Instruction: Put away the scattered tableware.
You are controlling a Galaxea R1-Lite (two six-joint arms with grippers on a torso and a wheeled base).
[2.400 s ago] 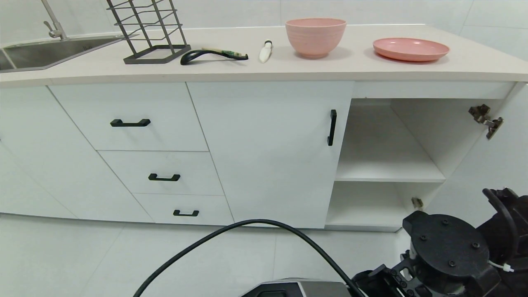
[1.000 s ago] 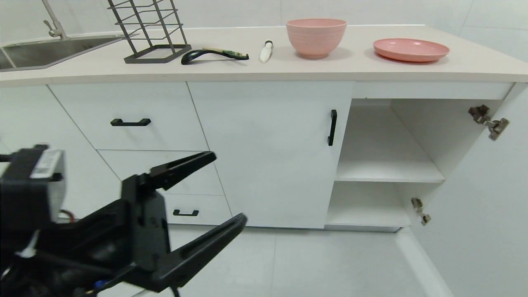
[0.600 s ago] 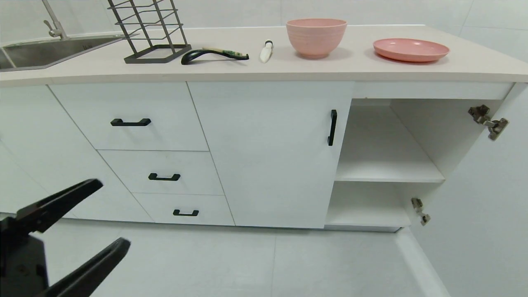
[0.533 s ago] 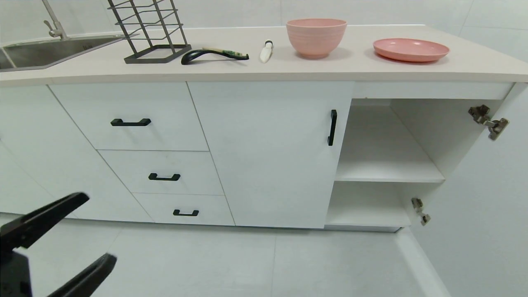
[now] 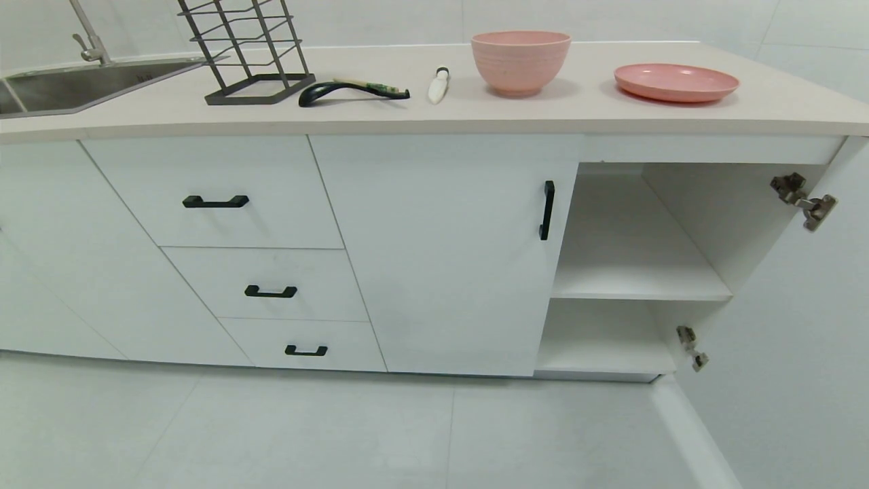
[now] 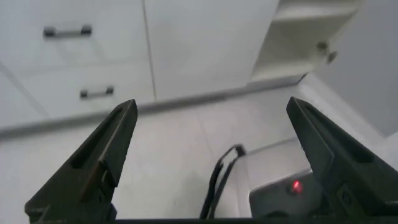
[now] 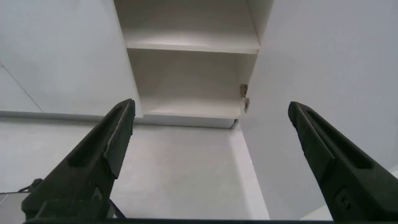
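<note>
Tableware all on table [image 5: 407, 112]: pink bowl [image 5: 521, 60], pink plate [image 5: 676, 81] to its right near the table's right end. Black spoon [image 5: 353, 91] and a small white utensil [image 5: 438, 84] lie between wire rack [image 5: 244, 51] and bowl. White utensil is too small to identify. Bowl interior is hidden behind its rim. Rack is cut off at the top of head view, sink [image 5: 81, 85] at the left edge. Cabinet [image 5: 641, 293] under the plate is open, two shelves inside; its door [image 5: 801, 305] runs out of view on the right. Left pincer [image 6: 211, 109] spread wide, over floor [image 6: 174, 143] in front of drawers [image 6: 68, 31]. Right pincer [image 7: 211, 107] spread wide, facing the open cabinet, well above the floor.
</note>
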